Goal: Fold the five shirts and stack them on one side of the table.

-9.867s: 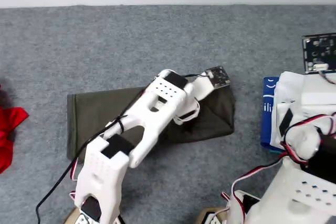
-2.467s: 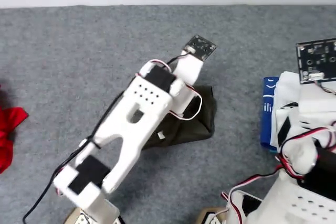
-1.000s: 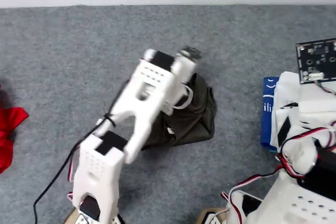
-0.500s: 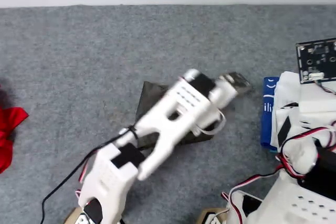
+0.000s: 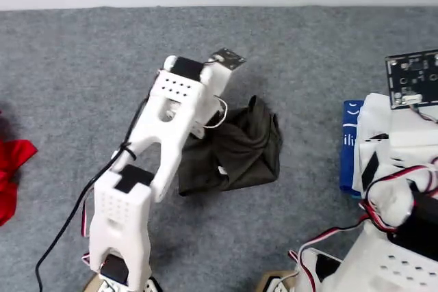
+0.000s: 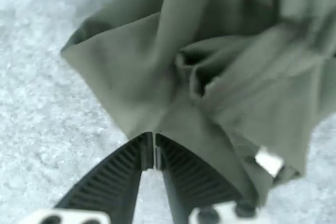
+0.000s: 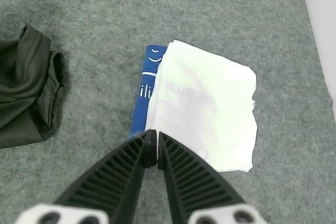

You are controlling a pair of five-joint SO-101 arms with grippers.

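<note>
L end effector (image 6: 154, 153) swung left — pinching olive shirt (image 5: 233, 152); R end effector (image 7: 153, 148) closed.

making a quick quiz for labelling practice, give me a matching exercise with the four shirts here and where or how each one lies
Things:
1. dark green shirt
2. white shirt
3. blue shirt
4. red shirt

Places or states:
A. folded, lying on top of another shirt
B. alone at the left edge of the high view
C. bunched up in the middle of the table
D. under a folded shirt, one edge showing

Pairs: 1-C, 2-A, 3-D, 4-B
</note>
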